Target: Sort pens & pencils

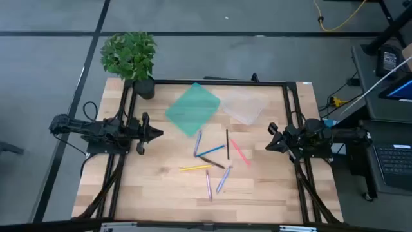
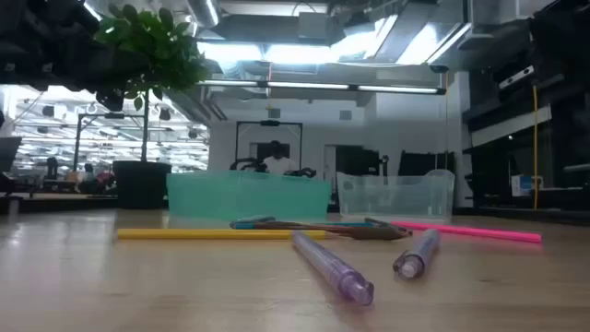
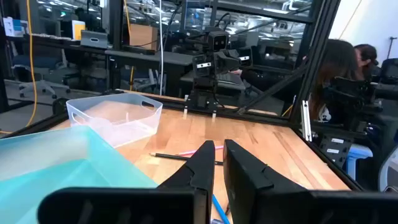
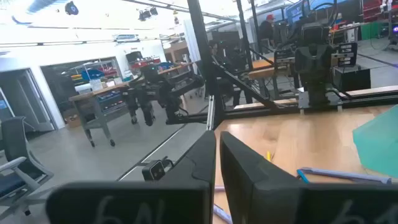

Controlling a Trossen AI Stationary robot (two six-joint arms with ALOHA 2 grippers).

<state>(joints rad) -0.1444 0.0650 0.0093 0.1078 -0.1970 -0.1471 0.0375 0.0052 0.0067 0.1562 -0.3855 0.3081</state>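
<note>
Hovering empty at table sides: left claw (image 1: pixel 156 134) clenched, right claw (image 1: pixel 268 145) clenched.

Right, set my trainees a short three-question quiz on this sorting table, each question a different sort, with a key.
1. True or false: the yellow pencil lies inside the teal bin.
2. Which container sits nearer the right gripper? A. teal bin B. clear bin C. plant pot
3. Fill in: the left gripper holds ____.

Key: 1 false, it lies on the table; 2 B; 3 nothing, both grippers are shut and empty at the table's sides.
</note>
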